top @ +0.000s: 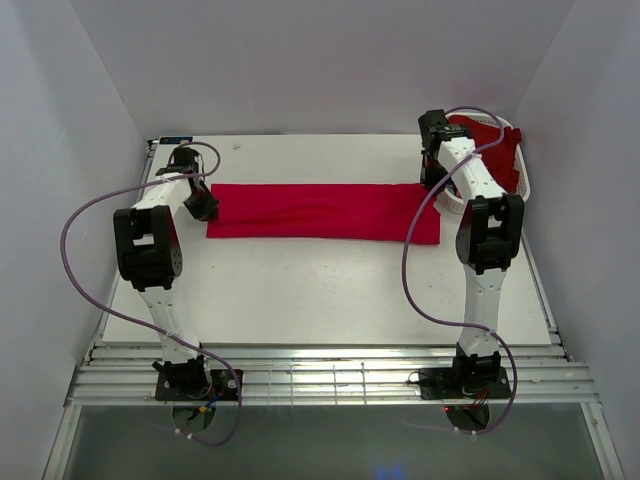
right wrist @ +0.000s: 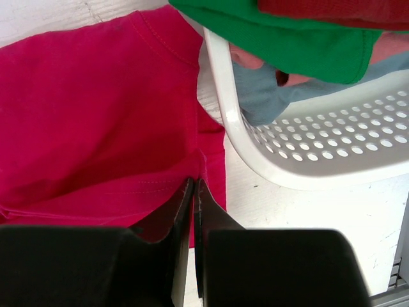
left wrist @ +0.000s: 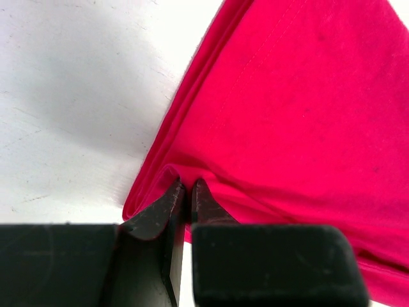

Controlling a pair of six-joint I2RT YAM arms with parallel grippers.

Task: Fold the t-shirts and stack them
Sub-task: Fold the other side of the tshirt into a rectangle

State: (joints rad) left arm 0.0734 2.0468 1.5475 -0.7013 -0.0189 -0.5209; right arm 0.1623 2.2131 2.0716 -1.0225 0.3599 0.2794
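Note:
A crimson t-shirt [top: 320, 211] lies folded into a long flat strip across the middle of the table. My left gripper [top: 208, 208] is shut on its left end; in the left wrist view the fingertips [left wrist: 189, 189] pinch the layered edge of the cloth [left wrist: 294, 115]. My right gripper [top: 432, 178] is shut on its right end; in the right wrist view the fingertips [right wrist: 193, 187] pinch the hem of the cloth [right wrist: 96, 115]. A green t-shirt [right wrist: 287, 38] and a dark red t-shirt [right wrist: 332, 9] hang over the rim of the basket.
A white slotted plastic basket [top: 520, 170] stands at the back right corner, close to my right gripper; its rim [right wrist: 220, 89] shows in the right wrist view, with a light blue cloth [right wrist: 262, 99] inside. White walls enclose the table on three sides.

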